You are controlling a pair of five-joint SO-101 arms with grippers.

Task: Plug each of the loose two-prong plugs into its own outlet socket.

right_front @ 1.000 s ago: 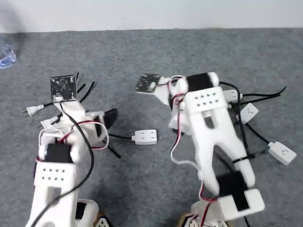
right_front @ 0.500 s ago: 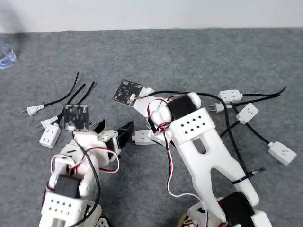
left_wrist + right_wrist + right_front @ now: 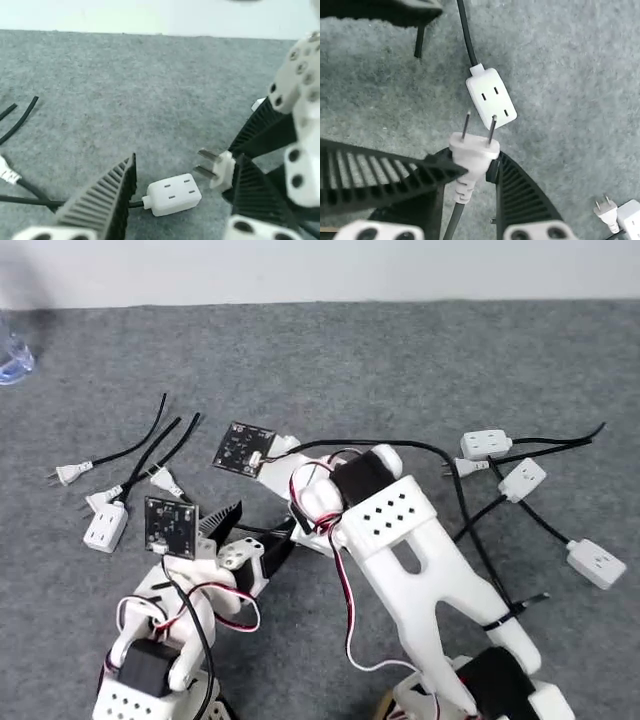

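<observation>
Since 0.5 s ago: left arm drawn back toward its base; right arm swung further left, over the socket. Grey short-pile carpet (image 3: 330,360). Left gripper (image 3: 185,170): ribbed black fingers spread wide, holding nothing, one on either side of the socket (image 3: 172,194). Socket: white moulded block, rounded corners, lying flat, slots up, round black cord (image 3: 466,35) leaving the end away from the plug. Plug (image 3: 472,150): white flat body, two flat metal prongs; long axis runs from gripper toward socket, prongs near level, raised above it, not inserted. Right gripper (image 3: 480,167) clamped on the plug body. Farther right, spare sockets (image 3: 523,478) among tangled cords.
</observation>
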